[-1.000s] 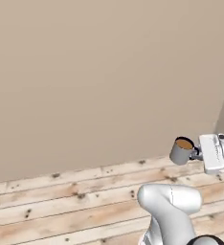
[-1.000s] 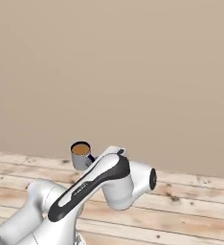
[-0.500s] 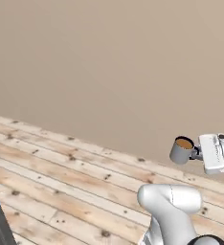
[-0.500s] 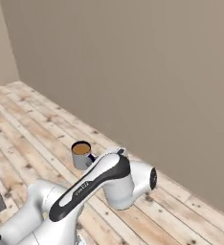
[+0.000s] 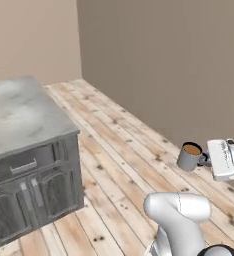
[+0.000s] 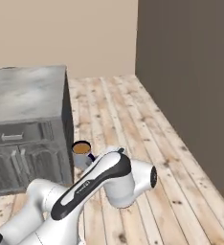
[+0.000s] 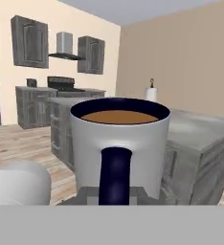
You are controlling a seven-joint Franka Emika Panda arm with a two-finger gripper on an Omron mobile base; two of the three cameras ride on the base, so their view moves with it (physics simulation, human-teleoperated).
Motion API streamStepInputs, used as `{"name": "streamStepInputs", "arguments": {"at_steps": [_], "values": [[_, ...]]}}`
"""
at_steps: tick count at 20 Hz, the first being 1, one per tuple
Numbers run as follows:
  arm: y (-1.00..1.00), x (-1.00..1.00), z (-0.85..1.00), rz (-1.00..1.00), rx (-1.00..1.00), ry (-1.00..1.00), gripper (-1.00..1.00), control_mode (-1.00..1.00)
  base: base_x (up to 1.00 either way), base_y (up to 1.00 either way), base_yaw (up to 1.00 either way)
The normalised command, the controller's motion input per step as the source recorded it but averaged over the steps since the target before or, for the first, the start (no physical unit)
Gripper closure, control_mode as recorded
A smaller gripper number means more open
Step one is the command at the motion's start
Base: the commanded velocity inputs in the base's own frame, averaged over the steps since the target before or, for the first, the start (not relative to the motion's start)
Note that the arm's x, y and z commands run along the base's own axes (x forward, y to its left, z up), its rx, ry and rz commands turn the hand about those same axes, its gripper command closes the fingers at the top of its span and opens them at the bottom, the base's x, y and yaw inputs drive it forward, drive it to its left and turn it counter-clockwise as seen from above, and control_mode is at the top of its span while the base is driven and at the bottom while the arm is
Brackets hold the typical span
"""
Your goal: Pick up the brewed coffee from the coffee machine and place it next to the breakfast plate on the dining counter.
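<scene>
The brewed coffee (image 5: 190,156) is a small grey mug with brown coffee, held upright in the air above the wooden floor. My gripper (image 5: 205,159) is shut on its dark loop handle from the right. In the right base view the mug (image 6: 81,153) peeks out above my arm. The hand view has the mug (image 7: 118,139) close up, handle toward the camera. The dining counter (image 5: 19,112), a marbled grey top over dark panelled cabinets, stands to the left of the mug, and its corner (image 6: 30,91) is near in the right base view. The breakfast plate and coffee machine are out of view.
A bare brown wall (image 5: 179,65) runs along the right, with plank floor (image 5: 119,145) between it and the island. Past the mug in the hand view stand a white paper-towel roll (image 7: 151,94) on the counter, a stove (image 7: 61,83) and wall cabinets (image 7: 30,42).
The whole picture has swung as the base turned: bare wall and floor gave way to the island counter at the left. The mug keeps its place in my gripper.
</scene>
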Motion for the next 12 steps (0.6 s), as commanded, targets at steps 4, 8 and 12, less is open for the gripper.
{"name": "streamStepInputs", "arguments": {"at_steps": [4,8,12], "values": [[0.0,0.0,0.0,0.0,0.0,0.0,1.0,1.0,0.4,-0.2,0.87],[0.0,0.0,0.0,0.0,0.0,0.0,1.0,1.0,0.46,-0.37,0.81],[0.0,0.0,0.0,0.0,0.0,0.0,1.0,1.0,0.54,-0.88,0.53]]}}
